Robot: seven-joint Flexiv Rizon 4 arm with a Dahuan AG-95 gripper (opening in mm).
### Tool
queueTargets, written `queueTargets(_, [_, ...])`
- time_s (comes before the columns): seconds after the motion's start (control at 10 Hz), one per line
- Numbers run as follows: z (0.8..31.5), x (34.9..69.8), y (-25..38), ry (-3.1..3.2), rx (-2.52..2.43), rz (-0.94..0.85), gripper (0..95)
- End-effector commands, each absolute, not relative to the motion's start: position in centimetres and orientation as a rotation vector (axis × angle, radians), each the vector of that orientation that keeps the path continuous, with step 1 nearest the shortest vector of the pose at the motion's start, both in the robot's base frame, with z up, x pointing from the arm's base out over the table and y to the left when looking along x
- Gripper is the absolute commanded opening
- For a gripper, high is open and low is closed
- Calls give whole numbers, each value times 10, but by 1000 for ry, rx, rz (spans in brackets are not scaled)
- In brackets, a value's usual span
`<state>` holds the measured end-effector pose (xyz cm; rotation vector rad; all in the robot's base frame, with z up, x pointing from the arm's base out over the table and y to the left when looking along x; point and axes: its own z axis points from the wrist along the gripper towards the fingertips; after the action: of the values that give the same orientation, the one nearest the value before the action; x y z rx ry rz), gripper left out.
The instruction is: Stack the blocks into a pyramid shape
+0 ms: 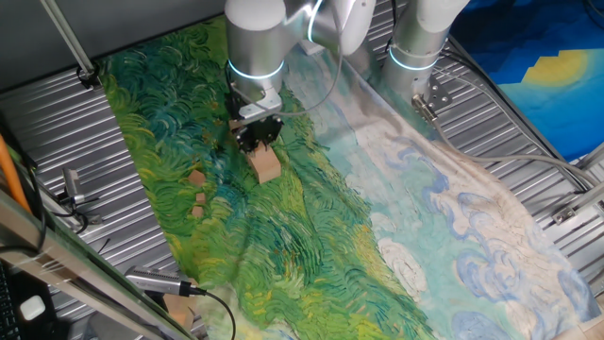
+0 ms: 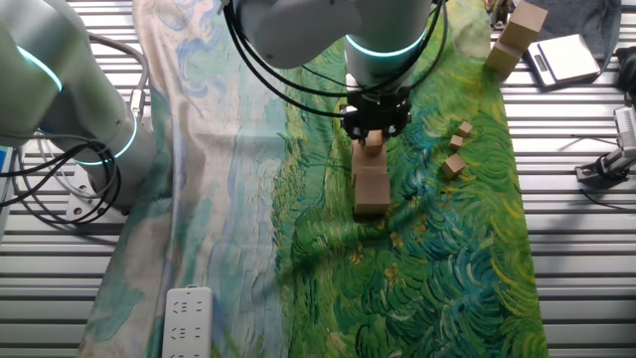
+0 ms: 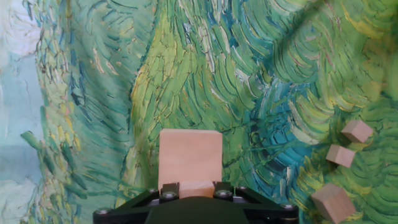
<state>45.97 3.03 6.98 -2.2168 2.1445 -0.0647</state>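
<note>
Pincer (image 2: 375, 138) of mine is clamped on a small block (image 3: 196, 188), directly over the two larger blocks (image 2: 371, 185) mid-desk on the painted cloth (image 1: 311, 255). Plain wood: light, rigid, not fragile, I judge; flat opposite faces are where to hold. Three small blocks (image 2: 456, 149) lie nearby.

Three small blocks (image 3: 341, 155) crowd one side; elsewhere cloth (image 3: 205, 68) seems clear.

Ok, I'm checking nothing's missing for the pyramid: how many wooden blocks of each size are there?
small wooden cube: 4 (3 loose, 1 in the tool)
large wooden block: 4 (2 under the tool, 2 at the cloth's edge)
Total: 8
</note>
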Motion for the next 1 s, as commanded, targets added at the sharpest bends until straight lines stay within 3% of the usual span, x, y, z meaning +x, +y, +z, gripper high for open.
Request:
queueTargets(0.1, [71,460,30,2137,-2215,-71,0])
queueTargets(0.3, [71,460,30,2130,-2210,-88,0])
queueTargets(0.4, [71,460,30,2122,-2213,-88,190])
queueTargets(0.5, [71,460,30,2113,-2214,-95,190])
queueTargets(0.6, [71,460,30,2101,-2217,-101,380])
queueTargets(0.7, [71,460,30,2088,-2220,-107,380])
queueTargets(0.8, [70,460,30,2081,-2220,-104,570])
queueTargets(1.0, [71,460,30,2071,-2220,-92,570])
